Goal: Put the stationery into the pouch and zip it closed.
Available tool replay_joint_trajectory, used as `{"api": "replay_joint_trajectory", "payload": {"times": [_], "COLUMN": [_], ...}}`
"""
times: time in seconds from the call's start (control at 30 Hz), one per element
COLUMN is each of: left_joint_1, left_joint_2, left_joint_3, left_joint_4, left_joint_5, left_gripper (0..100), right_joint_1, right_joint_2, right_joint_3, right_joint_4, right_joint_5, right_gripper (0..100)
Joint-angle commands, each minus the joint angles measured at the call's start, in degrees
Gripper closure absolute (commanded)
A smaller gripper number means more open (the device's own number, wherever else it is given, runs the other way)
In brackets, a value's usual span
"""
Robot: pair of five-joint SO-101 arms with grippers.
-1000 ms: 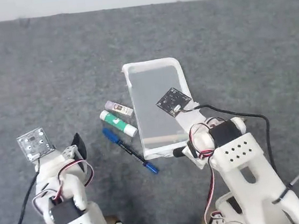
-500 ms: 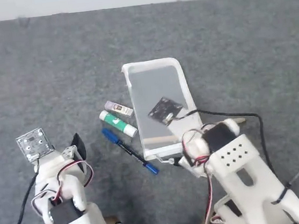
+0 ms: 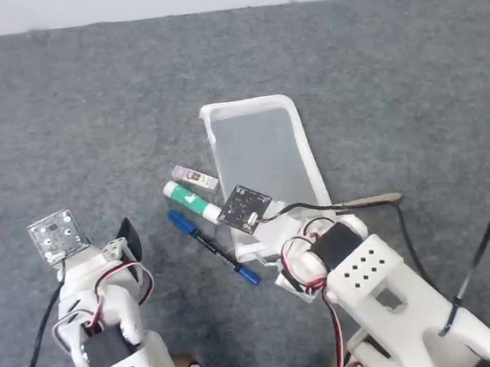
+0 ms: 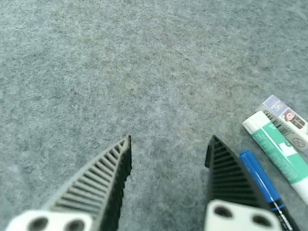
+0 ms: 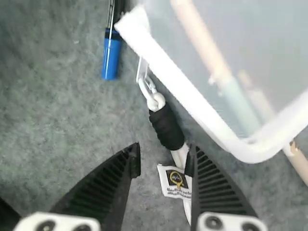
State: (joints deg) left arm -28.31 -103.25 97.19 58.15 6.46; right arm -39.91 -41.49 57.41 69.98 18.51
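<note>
The translucent white pouch point(image 3: 260, 160) lies flat mid-table, and a pale stick shows through its wall point(image 5: 226, 86). Left of it lie a purple eraser point(image 3: 194, 179), a green-and-white glue stick point(image 3: 192, 201) and a blue pen point(image 3: 212, 246). My right arm point(image 3: 347, 265) sits at the pouch's near end. My right gripper point(image 5: 163, 148) is open, its tips on either side of the black zipper pull point(image 5: 166, 127) without touching it. My left gripper point(image 4: 170, 140) is open over bare carpet, with the pen point(image 4: 260, 178), glue stick point(image 4: 276, 151) and eraser point(image 4: 284, 113) just beside one finger.
Grey carpet covers the table. A tan pencil-like stick point(image 3: 369, 199) lies by the pouch's near right corner. A black cable point(image 3: 489, 226) rises beside the right arm. A white tag point(image 5: 175, 180) hangs from the zipper pull.
My right arm has swung left and nearer along the pouch's near end, towards the pen. The left arm and the stationery have not moved.
</note>
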Motion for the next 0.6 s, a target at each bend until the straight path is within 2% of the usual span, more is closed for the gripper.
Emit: {"api": "replay_joint_trajectory", "payload": {"times": [0.0, 0.3, 0.57], "left_joint_1": [-0.26, -0.26, -0.26], "left_joint_2": [-1.14, -1.14, -1.14], "left_joint_3": [-1.80, -1.80, -1.80], "left_joint_4": [-1.49, -1.41, -1.32], "left_joint_5": [0.35, 0.35, 0.35], "left_gripper": [76, 76, 76], "right_joint_1": [-0.40, -0.40, -2.86], "right_joint_2": [-1.80, -0.75, 12.09], "right_joint_3": [0.26, 0.62, -3.43], "right_joint_4": [-2.59, -3.21, -3.03], "right_joint_5": [2.37, 2.64, 2.37], "right_gripper": [84.4, 84.4, 84.3]}}
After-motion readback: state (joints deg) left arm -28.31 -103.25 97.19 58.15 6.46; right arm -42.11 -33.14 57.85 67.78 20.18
